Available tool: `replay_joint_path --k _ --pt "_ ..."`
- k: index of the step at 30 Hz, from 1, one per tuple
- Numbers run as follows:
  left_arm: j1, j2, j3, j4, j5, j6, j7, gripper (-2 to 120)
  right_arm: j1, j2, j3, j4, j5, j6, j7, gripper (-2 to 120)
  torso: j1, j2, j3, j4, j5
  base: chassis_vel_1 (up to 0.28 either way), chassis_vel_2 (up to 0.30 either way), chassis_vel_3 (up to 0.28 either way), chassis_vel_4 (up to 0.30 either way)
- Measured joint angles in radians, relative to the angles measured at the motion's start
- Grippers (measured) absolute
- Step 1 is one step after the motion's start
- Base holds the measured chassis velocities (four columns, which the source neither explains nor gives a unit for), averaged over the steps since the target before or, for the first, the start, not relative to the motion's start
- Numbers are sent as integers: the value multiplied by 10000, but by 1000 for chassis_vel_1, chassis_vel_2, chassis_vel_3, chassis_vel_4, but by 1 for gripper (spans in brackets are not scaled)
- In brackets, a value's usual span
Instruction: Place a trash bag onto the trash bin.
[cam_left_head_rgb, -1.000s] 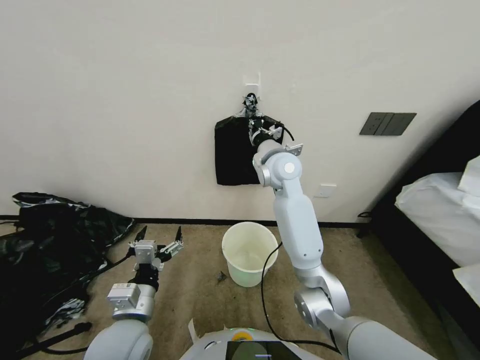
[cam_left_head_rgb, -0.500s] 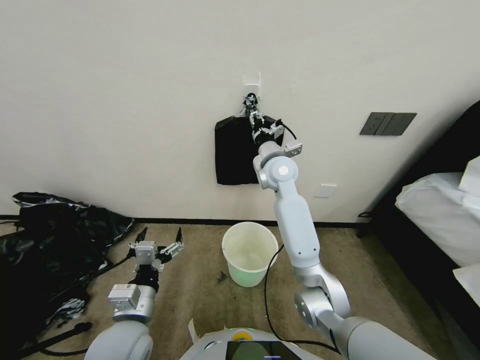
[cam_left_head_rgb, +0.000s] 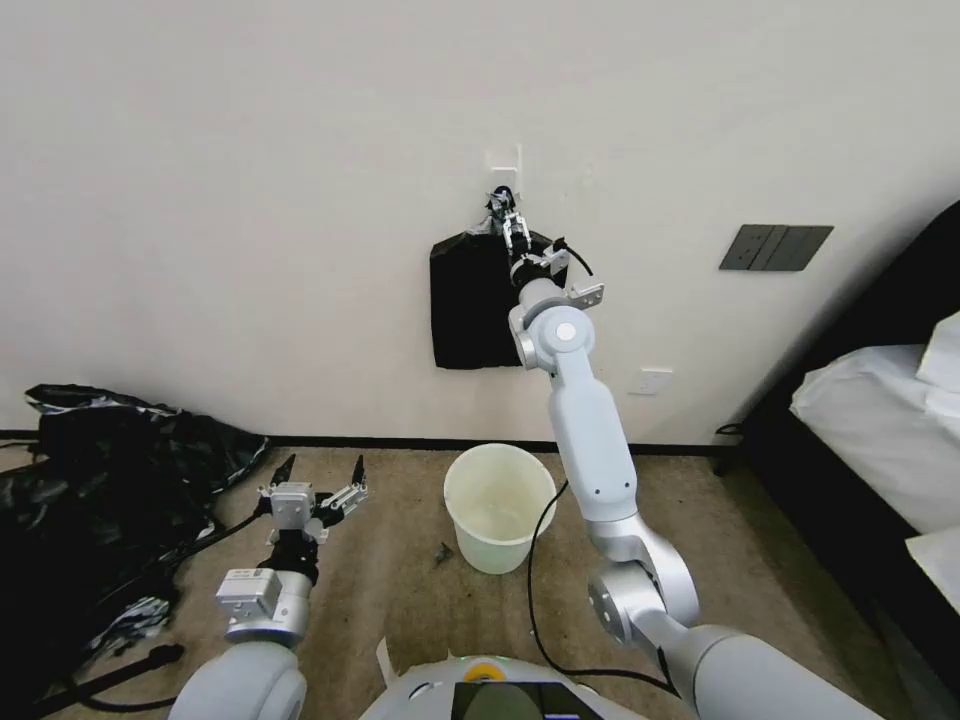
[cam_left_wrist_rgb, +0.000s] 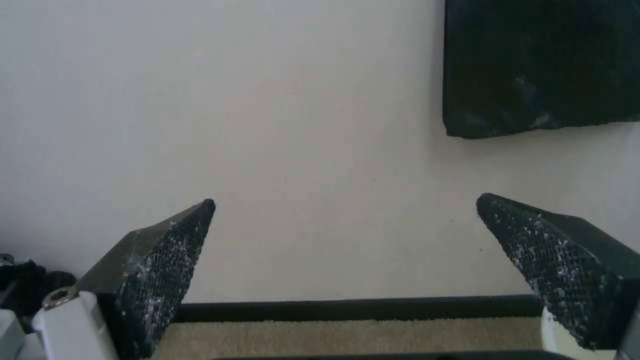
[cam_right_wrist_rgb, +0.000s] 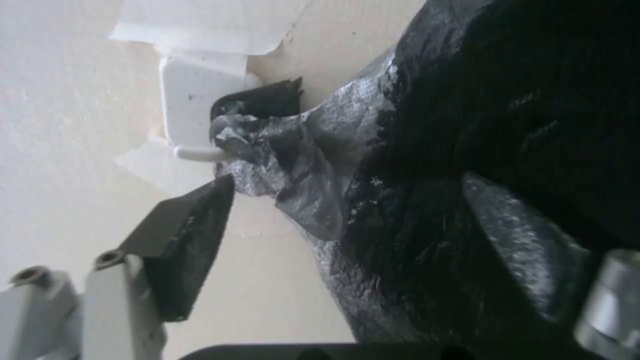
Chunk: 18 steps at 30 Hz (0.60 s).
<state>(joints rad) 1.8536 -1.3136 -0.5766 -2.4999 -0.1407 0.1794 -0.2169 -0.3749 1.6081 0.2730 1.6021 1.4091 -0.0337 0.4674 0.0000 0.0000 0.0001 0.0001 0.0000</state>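
The trash bin (cam_left_head_rgb: 499, 505), a pale cream bucket, stands upright on the carpet by the wall. Above it a flat black stack of bags (cam_left_head_rgb: 470, 300) hangs from a white wall hook (cam_right_wrist_rgb: 193, 107). A single trash bag cannot be told apart from that stack. My right gripper (cam_left_head_rgb: 510, 222) is raised to the hook and open. Its fingers (cam_right_wrist_rgb: 193, 235) straddle the crumpled glossy neck of the bags (cam_right_wrist_rgb: 293, 170) just under the hook, and I cannot tell whether they touch it. My left gripper (cam_left_head_rgb: 318, 470) waits open low over the carpet, left of the bin, holding nothing.
A large heap of black plastic sheeting (cam_left_head_rgb: 100, 480) lies on the floor at the left. A bed with white bedding (cam_left_head_rgb: 880, 430) stands at the right. On the wall are a dark switch panel (cam_left_head_rgb: 775, 247) and a socket (cam_left_head_rgb: 655, 381). A small dark scrap (cam_left_head_rgb: 440, 551) lies beside the bin.
My right arm has shifted slightly sideways near the hook, and its gripper has opened from shut. The left arm and the bin have not moved.
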Motion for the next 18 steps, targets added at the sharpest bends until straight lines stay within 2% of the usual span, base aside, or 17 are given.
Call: replay_joint_path --k 2,4,6,7,9,12,15,17,18 --pt "0 0 0 0 0 0 0 100 0 0 0 0 0 0 0 85 0 0 0 0 0 0 0 0 0" --pt "38 -12 19 -1 8 -4 5 100 85 0 56 -49 12 4 -7 76 0 0 0 -1 0 0 0 0 0" --pt "38 -12 19 -1 8 -4 5 100 85 0 56 -49 12 4 -7 76 0 0 0 -1 0 0 0 0 0" --pt "44 -16 20 0 12 -16 7 100 170 1 76 -110 19 6 -12 67 0 0 -1 -1 0 0 0 0 0" --pt "44 -16 20 0 12 -16 7 100 170 1 76 -110 19 6 -12 67 0 0 -1 -1 0 0 0 0 0" --pt "59 -31 47 0 17 -29 9 100 225 0 81 -170 27 18 -13 58 0 0 0 -1 0 0 0 0 0" --pt "59 -31 47 0 17 -29 9 100 225 0 81 -170 27 18 -13 58 0 0 0 -1 0 0 0 0 0" --pt "40 -39 54 -1 17 -33 11 100 239 0 3 -173 41 54 -3 41 0 0 -1 -1 0 0 0 0 0" --pt "40 -39 54 -1 17 -33 11 100 239 0 3 -173 41 54 -3 41 0 0 -1 -1 0 0 0 0 0"
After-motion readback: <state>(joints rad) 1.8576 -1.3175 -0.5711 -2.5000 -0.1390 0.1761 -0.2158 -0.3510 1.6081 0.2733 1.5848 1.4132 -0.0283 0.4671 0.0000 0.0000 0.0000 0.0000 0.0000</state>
